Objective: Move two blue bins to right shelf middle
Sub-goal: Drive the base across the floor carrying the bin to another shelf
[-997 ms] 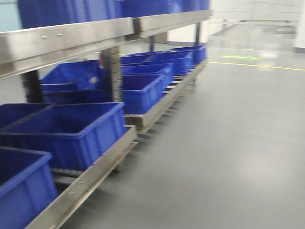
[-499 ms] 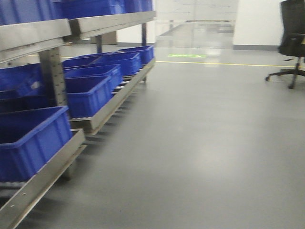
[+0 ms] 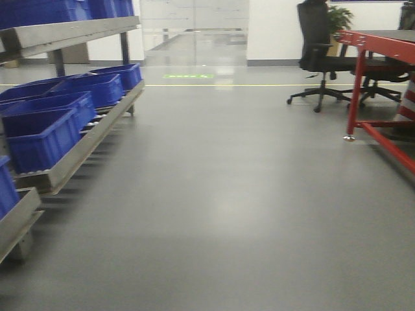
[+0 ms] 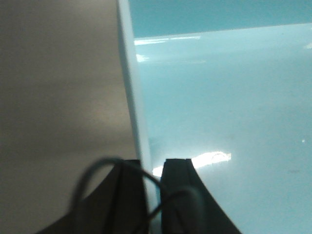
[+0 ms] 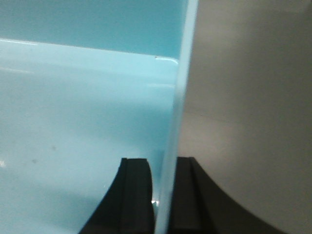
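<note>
In the left wrist view a pale sky-blue bin (image 4: 219,97) fills the right side. My left gripper (image 4: 152,168) is shut on its thin left wall, one black finger on each side. The right wrist view shows the same pale blue bin (image 5: 73,97) from the other side, and my right gripper (image 5: 163,168) is shut on its right wall. I see one pale bin only and cannot tell if a second is nested in it. Neither the bin nor the grippers show in the front view. I cannot tell whether the red frame (image 3: 382,78) at the right edge is the right shelf.
A steel rack (image 3: 78,152) with several dark royal-blue bins (image 3: 45,136) runs along the left. Grey floor stretches ahead to a yellow line (image 3: 259,85). Black office chairs (image 3: 319,52) stand at the back right beside the red frame.
The front view has swung to the right. The steel rack with dark blue bins slid to the left edge, and the office chairs and red frame came into sight.
</note>
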### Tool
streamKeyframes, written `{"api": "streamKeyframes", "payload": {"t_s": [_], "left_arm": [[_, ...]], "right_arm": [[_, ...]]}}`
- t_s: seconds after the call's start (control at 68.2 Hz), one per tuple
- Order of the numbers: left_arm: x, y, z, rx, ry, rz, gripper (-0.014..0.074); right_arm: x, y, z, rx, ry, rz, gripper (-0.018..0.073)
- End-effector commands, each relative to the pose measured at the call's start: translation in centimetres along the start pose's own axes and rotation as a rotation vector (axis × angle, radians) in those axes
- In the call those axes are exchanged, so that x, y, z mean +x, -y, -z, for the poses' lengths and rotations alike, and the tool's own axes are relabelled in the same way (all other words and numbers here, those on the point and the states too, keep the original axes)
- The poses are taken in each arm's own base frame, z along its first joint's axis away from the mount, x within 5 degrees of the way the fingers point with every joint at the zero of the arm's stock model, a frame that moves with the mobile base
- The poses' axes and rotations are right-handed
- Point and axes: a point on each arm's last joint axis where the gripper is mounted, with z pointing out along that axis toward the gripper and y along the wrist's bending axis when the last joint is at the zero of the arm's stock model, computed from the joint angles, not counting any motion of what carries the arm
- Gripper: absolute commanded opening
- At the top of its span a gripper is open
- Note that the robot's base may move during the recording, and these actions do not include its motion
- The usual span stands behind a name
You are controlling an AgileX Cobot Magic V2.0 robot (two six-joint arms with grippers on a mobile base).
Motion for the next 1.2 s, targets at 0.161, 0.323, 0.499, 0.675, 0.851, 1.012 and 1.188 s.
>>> {"api": "streamKeyframes", "payload": {"t_s": [0.161,0.323,0.499,0.675,0.851,1.012,1.188], "left_arm": [[-0.53,-0.28,1.52,-0.017,0.068,-0.02,-0.0111],[-0.53,-0.28,1.52,-0.017,0.068,-0.02,-0.0111],[-0.53,-0.28,1.52,-0.017,0.068,-0.02,-0.0111],[-0.53,-0.28,1.52,-0.017,0.068,-0.02,-0.0111],[-0.53,-0.28,1.52,-0.017,0.068,-0.02,-0.0111],[-0.53,-0.28,1.52,-0.017,0.068,-0.02,-0.0111],[-0.53,-0.28,1.52,-0.017,0.068,-0.02,-0.0111]], "right_arm": [[-0.57,0.52,1.01,0.045,0.063,0.04,-0.0153],[-0.57,0.52,1.01,0.045,0.063,0.04,-0.0153],[-0.57,0.52,1.01,0.045,0.063,0.04,-0.0153],[-0.57,0.52,1.01,0.045,0.063,0.04,-0.0153],[-0.57,0.52,1.01,0.045,0.063,0.04,-0.0153],[-0.57,0.52,1.01,0.045,0.063,0.04,-0.0153],[-0.57,0.52,1.01,0.045,0.063,0.04,-0.0153]]}}
